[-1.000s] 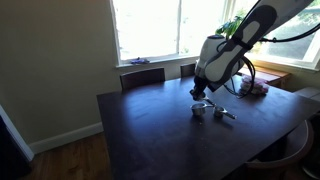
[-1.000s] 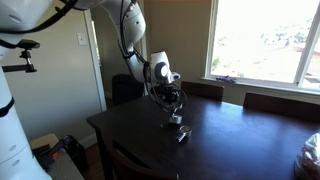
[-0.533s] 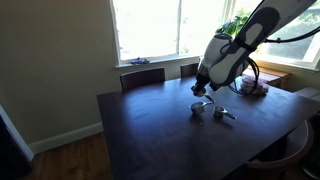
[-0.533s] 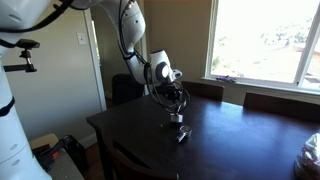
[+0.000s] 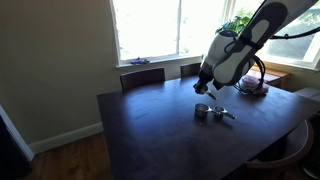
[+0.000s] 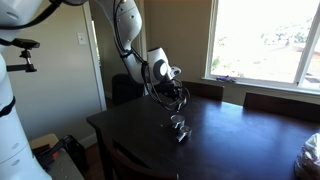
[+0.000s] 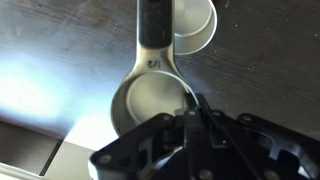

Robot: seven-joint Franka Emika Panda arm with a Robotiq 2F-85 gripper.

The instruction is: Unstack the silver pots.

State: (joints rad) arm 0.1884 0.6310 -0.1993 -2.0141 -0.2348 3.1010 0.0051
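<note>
Two silver measuring cups show. In the wrist view the near one (image 7: 150,105) fills the middle, its handle pointing up the picture, and my gripper (image 7: 196,118) is shut on its rim at the right side. A second silver measuring cup (image 7: 197,25) lies beyond, next to that handle. In both exterior views the gripper (image 5: 204,97) (image 6: 175,103) hangs well over the dark table (image 5: 150,130) with the held cup (image 5: 202,111) (image 6: 177,122) right under it. The other cup (image 5: 226,114) (image 6: 182,135) rests on the table just beside. The held cup is clear of the table.
Wooden chairs (image 5: 142,76) stand along the table's window side. A plant and pinkish clutter (image 5: 252,88) sit behind the arm. A crinkled bag (image 6: 311,152) lies at the table's corner. A chair back (image 5: 285,150) rises at the near edge.
The gripper has shifted slightly to the right in an exterior view, and the measuring cup under it has moved along with it, closer to the other cup. The jaws stayed shut.
</note>
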